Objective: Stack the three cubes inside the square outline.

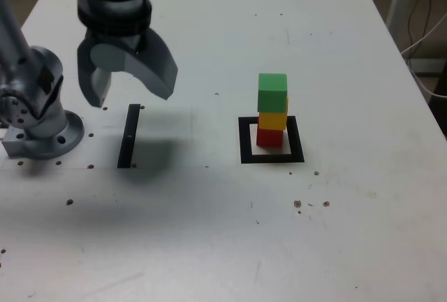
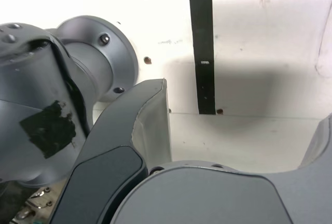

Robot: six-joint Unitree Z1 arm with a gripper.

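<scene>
Three cubes stand as one tower inside the square outline (image 1: 272,140): the red cube (image 1: 269,136) at the bottom, the yellow cube (image 1: 273,119) on it, the green cube (image 1: 272,93) on top, set slightly askew. My gripper (image 1: 129,89) hangs above the table far to the exterior view's left of the tower, jaws wide open with nothing between them. In the wrist view my gripper (image 2: 244,110) shows empty jaws over bare table; the cubes and outline are out of that view.
A narrow black strip (image 1: 129,136) lies on the white table (image 1: 209,232) just below the gripper, also seen as the black strip (image 2: 202,42). The arm's grey base (image 1: 38,117) sits at the exterior view's left edge. Cables hang off the table's right side.
</scene>
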